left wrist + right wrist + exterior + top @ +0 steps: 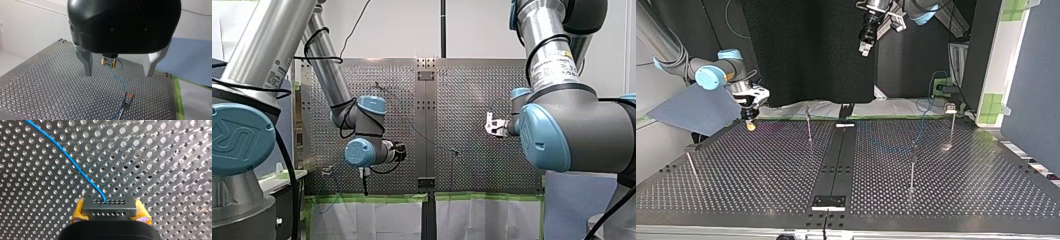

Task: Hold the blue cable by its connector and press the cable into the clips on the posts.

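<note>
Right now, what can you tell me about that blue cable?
The blue cable is a thin, smooth single strand, plastic-coated by its look. One end enters a dark connector clamped between my right gripper's yellow pads. It curves away over the perforated table toward a thin post.

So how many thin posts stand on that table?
4 posts, top view: one at its left edge, one left of centre, one right of centre, one far right. Others may be hidden.
</note>
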